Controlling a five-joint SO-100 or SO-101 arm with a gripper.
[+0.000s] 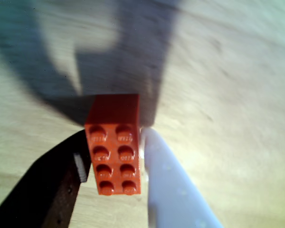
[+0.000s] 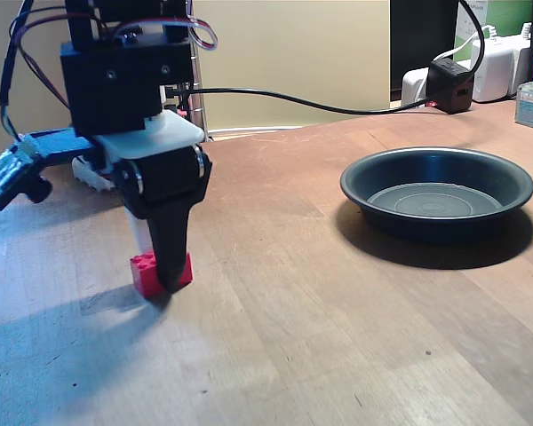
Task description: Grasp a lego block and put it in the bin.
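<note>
Gripper (image 1: 115, 164) clamped on the lego block (image 1: 115, 142), black finger on its left side and white finger on its right in the wrist view. Fixed view showed the gripper (image 2: 164, 271) pointing straight down, block (image 2: 151, 269) at its tips, resting on the wooden surface (image 2: 293, 337). Bin (image 2: 437, 193) sat well apart, to the gripper's right in that view.
</note>
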